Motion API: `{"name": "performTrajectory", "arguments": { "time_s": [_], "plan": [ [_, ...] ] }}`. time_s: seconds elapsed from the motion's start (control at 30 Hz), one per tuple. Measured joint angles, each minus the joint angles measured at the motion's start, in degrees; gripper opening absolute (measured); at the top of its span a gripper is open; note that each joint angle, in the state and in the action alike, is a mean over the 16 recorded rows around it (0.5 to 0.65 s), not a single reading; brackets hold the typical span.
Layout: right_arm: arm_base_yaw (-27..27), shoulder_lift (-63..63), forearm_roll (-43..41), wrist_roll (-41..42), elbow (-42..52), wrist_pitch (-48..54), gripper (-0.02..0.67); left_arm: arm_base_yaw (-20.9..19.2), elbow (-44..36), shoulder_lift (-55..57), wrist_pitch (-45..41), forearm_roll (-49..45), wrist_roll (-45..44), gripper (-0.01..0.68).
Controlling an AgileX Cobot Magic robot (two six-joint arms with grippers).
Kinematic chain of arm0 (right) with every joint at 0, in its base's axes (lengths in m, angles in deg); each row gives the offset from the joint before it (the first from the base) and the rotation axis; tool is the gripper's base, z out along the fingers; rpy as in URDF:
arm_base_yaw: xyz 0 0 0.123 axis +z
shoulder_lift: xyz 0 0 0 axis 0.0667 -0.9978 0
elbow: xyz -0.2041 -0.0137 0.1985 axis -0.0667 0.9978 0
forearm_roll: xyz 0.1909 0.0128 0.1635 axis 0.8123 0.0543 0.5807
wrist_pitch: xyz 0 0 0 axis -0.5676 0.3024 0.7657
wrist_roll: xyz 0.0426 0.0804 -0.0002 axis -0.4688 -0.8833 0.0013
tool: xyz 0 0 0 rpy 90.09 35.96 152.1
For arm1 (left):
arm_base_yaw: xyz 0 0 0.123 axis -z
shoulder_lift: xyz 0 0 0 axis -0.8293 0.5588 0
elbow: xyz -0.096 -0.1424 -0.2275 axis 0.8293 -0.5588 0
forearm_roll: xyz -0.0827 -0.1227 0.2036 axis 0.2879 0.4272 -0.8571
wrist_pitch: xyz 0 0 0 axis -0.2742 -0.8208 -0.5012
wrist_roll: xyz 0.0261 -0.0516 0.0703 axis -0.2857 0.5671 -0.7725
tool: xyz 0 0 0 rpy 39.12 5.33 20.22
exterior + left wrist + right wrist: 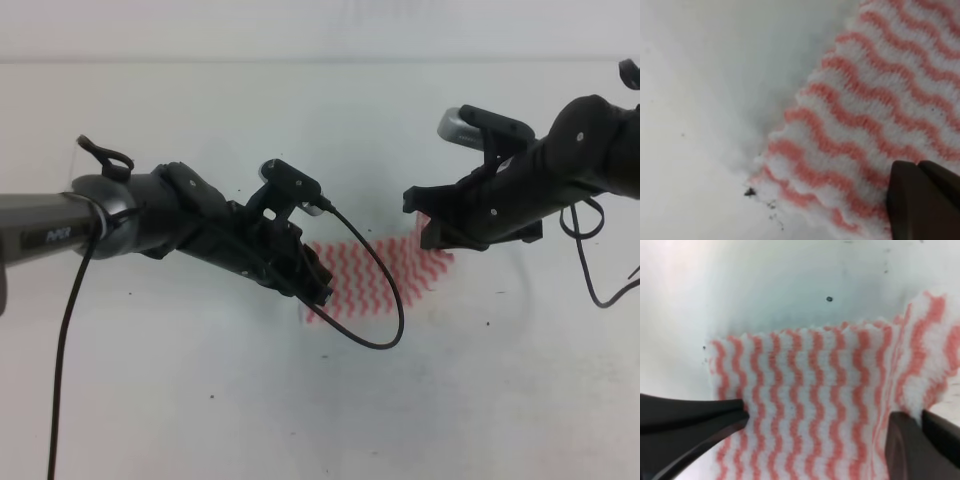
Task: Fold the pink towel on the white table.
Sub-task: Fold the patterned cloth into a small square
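Observation:
The pink towel (378,272) lies on the white table (300,410) at mid-table, between my two arms. My left gripper (322,294) is down on the towel's near left corner. In the left wrist view both dark fingers show close together, resting on the striped towel (875,100) close to its corner. My right gripper (428,233) is at the towel's far right corner. In the right wrist view the right gripper (817,417) is closed, its fingers pinching the towel (810,375), whose right edge is rumpled upward.
A black cable (388,305) loops from the left wrist camera across the towel's front. Another cable (598,290) hangs below the right arm. Small dark specks (212,397) dot the table. The table's far edge (300,62) runs along the top.

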Motion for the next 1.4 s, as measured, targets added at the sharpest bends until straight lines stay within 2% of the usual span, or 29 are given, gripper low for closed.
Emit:
{"name": "performTrajectory", "arguments": {
  "time_s": [0.63, 1.4],
  "plan": [
    [0.1, 0.0, 0.5, 0.3, 0.0, -0.2, -0.016, -0.6, 0.0, -2.6, -1.7, 0.6, -1.2, -0.005],
    [0.2, 0.2, 1.2, 0.3, 0.0, -0.3, -0.017, -1.1, -0.1, -1.0, 2.9, 5.7, -5.5, -0.005]
  ]
}}
